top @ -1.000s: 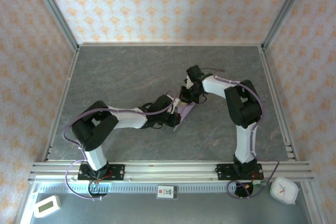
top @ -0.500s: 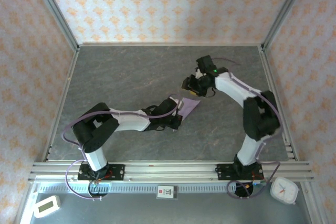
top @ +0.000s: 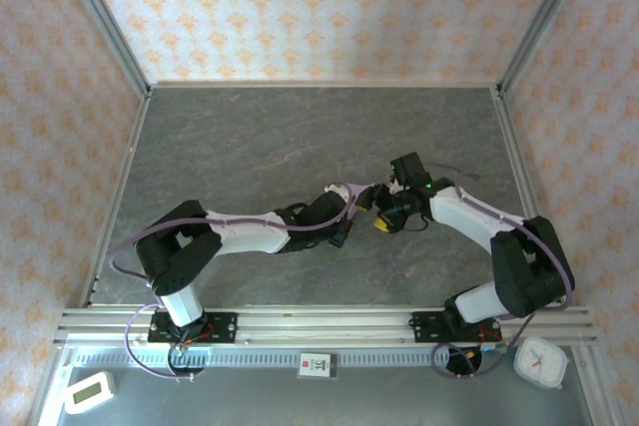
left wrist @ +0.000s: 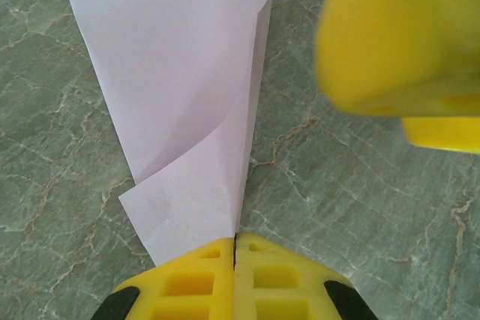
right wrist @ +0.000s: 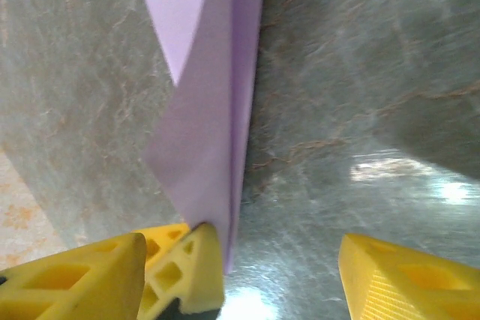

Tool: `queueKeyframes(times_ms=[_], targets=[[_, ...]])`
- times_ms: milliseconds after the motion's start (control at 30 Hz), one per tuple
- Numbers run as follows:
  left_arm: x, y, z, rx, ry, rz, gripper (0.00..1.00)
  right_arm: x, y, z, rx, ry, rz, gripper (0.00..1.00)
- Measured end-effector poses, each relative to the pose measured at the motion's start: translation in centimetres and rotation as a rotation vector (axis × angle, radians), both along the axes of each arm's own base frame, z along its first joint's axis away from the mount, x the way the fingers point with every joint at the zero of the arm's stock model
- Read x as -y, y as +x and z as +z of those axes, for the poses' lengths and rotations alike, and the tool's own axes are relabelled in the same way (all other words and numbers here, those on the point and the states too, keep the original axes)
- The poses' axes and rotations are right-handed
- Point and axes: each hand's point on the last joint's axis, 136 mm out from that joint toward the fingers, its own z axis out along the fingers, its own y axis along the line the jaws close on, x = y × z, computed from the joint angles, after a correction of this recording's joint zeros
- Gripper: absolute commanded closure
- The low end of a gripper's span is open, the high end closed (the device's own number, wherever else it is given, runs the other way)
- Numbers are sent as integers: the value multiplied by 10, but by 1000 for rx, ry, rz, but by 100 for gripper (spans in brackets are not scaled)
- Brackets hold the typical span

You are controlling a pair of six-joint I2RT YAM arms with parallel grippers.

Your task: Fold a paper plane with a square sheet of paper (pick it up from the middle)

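Lavender folded paper [left wrist: 187, 103], creased lengthwise and widening away from its narrow end. That end is pinched in the left gripper [left wrist: 235, 249], whose jaws are pressed flat together on it. The sheet extends straight ahead of this gripper over the grey veined counter [left wrist: 375, 207]. The right gripper [right wrist: 240, 279] stands open with its jaws wide apart. The paper's crease lies between them, ungripped, nearer the finger [right wrist: 82, 275] at the left of its wrist view.
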Motion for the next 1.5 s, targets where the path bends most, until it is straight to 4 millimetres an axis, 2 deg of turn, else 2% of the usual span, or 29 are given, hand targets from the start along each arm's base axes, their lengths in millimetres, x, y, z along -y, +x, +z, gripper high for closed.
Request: queueKeyframes(times_ms=[367, 533, 633, 800, 833, 867, 1000, 1100, 1200, 1500], targets=[[11, -4, 5, 18, 8, -46, 100, -6, 6, -1, 21, 33, -25, 39], [14, -8, -1, 13, 23, -68, 100, -7, 8, -7, 14, 30, -25, 51], [15, -9, -3, 11, 30, -79, 100, -8, 9, -10, 15, 27, -22, 64], [16, -11, -3, 16, 35, -85, 100, -7, 9, -16, 14, 13, -14, 97], [16, -10, -3, 17, 34, -83, 100, -6, 8, -18, 11, 11, -15, 100], [15, -9, -3, 18, 36, -80, 97, -4, 6, -21, 7, 4, -14, 100], [16, -11, -4, 16, 37, -87, 73, -1, -3, -30, -16, -6, -14, 100], [14, -12, -4, 13, 36, -83, 61, 2, -9, -37, -35, -15, -14, 100], [13, -14, -4, 10, 34, -86, 55, 3, -12, -40, -43, -19, -14, 100], [8, -17, -10, 4, 47, -94, 46, 3, -11, -39, -38, -16, -13, 100]])
